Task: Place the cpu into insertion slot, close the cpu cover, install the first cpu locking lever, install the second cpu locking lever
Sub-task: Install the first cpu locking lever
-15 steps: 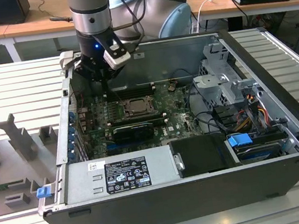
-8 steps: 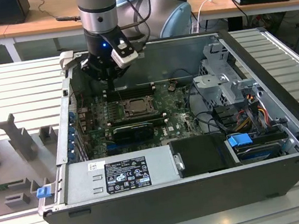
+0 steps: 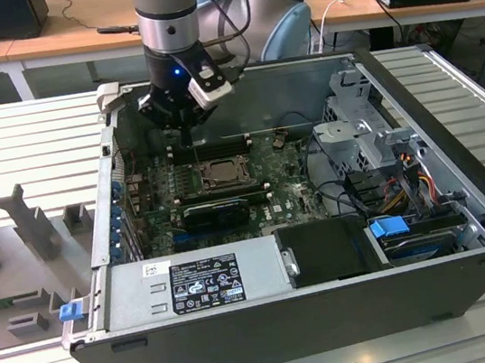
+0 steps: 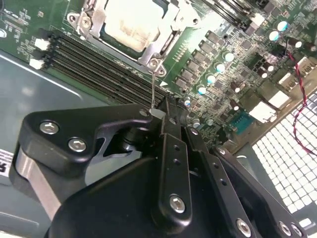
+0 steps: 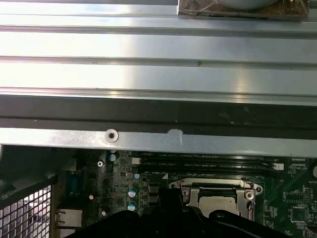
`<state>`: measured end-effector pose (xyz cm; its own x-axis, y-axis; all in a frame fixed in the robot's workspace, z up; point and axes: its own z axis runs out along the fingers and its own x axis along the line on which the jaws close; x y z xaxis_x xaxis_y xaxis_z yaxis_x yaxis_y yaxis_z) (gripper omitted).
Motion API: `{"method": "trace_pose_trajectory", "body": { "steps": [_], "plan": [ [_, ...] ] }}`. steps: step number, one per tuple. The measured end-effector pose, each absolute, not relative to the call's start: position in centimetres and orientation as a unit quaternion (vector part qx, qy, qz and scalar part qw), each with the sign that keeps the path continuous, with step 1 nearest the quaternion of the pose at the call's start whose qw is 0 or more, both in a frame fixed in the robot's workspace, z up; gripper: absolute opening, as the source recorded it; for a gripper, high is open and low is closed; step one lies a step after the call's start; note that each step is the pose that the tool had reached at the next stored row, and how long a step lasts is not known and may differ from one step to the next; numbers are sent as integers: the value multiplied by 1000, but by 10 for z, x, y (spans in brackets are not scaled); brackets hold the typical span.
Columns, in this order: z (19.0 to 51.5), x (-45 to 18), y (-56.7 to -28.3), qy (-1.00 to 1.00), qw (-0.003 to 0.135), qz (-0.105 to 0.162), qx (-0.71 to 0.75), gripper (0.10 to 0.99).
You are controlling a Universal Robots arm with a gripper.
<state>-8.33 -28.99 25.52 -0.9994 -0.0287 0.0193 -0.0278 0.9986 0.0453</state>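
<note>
The cpu [image 4: 130, 22] lies in the insertion slot [image 3: 220, 175] on the green motherboard, its pale metal face up. The grey cpu cover [image 4: 161, 37] lies flat around it, and both cover [image 5: 213, 185] and cpu [image 5: 218, 201] also appear in the first wrist view. A thin wire locking lever [image 4: 154, 91] rises from the socket's corner to my gripper [image 4: 159, 112], whose black fingers are shut on its end. In the exterior view the gripper [image 3: 183, 125] hangs just behind the socket, with the lever [image 3: 189, 144] running down from it.
Long black memory slots [image 4: 99, 64] run beside the socket, under the gripper. A black graphics card [image 3: 215, 211] lies in front of the socket. The power supply [image 3: 193, 280] and drive cage [image 3: 367, 126] fill the case's front and the exterior view's right. The case wall [image 5: 148, 141] is close behind.
</note>
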Motion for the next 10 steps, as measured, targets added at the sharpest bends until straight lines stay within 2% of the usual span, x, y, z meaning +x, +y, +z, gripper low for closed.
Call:
{"method": "trace_pose_trajectory", "body": {
  "steps": [10],
  "plan": [
    [255, -67, -290, -1000, 10, -22, 14, 106]
  ]
}}
